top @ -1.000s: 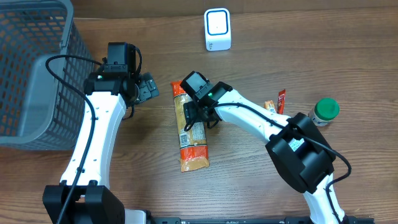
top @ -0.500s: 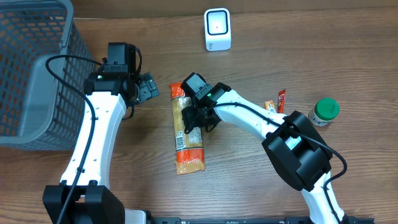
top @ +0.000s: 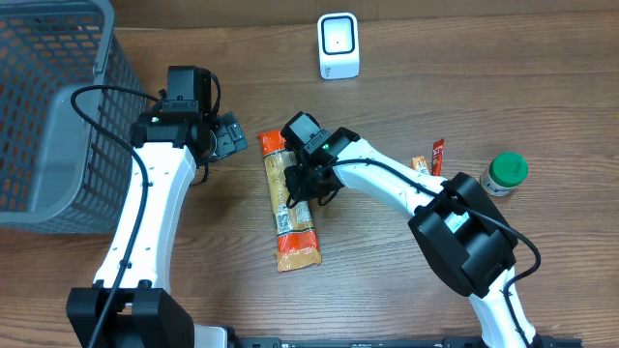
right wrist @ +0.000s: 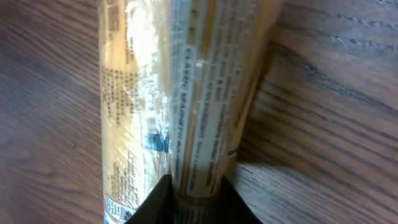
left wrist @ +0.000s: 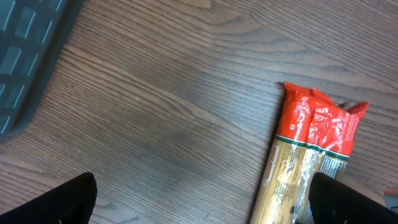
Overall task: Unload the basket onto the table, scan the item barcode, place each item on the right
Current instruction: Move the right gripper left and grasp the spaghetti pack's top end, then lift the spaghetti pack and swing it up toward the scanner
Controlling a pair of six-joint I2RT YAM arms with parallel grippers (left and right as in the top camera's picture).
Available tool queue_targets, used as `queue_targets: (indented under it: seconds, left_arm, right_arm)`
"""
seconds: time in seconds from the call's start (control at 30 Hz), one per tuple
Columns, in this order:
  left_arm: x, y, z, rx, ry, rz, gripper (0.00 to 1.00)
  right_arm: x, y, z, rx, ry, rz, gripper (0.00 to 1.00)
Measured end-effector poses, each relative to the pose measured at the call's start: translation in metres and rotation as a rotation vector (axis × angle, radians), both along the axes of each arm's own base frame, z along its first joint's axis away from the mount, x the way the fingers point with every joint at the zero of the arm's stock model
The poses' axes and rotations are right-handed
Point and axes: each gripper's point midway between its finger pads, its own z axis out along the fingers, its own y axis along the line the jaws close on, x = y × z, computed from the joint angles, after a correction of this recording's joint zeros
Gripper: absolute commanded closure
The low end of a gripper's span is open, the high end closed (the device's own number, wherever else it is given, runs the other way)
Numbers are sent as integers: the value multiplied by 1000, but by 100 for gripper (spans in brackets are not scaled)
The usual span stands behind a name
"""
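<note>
Wood worktop [top: 503, 77] fills the overhead view, and the scanner [top: 338, 45] stands at its far edge with its pale window showing. The pasta [top: 290, 208] lies lengthwise between my two arms, red end toward the scanner and well apart from it. My right jaws sit on its upper half, set across the narrow way, which I judge is the only way a pack this long fits between them. My left jaws stand wide apart just beside the red end, holding nothing, with the basket [top: 48, 106] behind them. A jar [top: 506, 172] and two sachets [top: 430, 160] lie off to my right, clear of the work.

From the left wrist I see bare wood, a corner of the basket and the pasta's red end [left wrist: 320, 121]. My two fingertips [left wrist: 68, 199] show in the bottom corners, far apart, with nothing between them.

From the right wrist the pasta [right wrist: 186, 93] fills the middle of the frame, clear film with lines of print. My fingertips [right wrist: 149, 202] press on it from both sides, so the right jaws are clamped on the pack. I cannot pick out the barcode here. A white patch lower down the pack in the overhead view may carry it. If so, the pack must be lifted and turned to face the scanner.
</note>
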Motion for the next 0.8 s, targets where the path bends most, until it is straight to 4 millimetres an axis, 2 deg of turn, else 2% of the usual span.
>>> queue_targets:
  seconds: [0.03, 0.33, 0.43, 0.6, 0.8]
  left_arm:
    - [0, 0, 0, 0, 0, 0, 0]
    - [0, 0, 0, 0, 0, 0, 1]
    - [0, 0, 0, 0, 0, 0, 0]
    - [0, 0, 0, 0, 0, 0, 0]
    - [0, 0, 0, 0, 0, 0, 0]
  right_arm:
    - [0, 1, 0, 2, -1, 2, 96]
    - [-2, -4, 0, -7, 19, -2, 96]
    - [-8, -12, 0, -32, 62, -6, 96]
    - [-4, -24, 5, -35, 63, 21, 96]
    - [2, -49, 28, -100, -20, 44, 96]
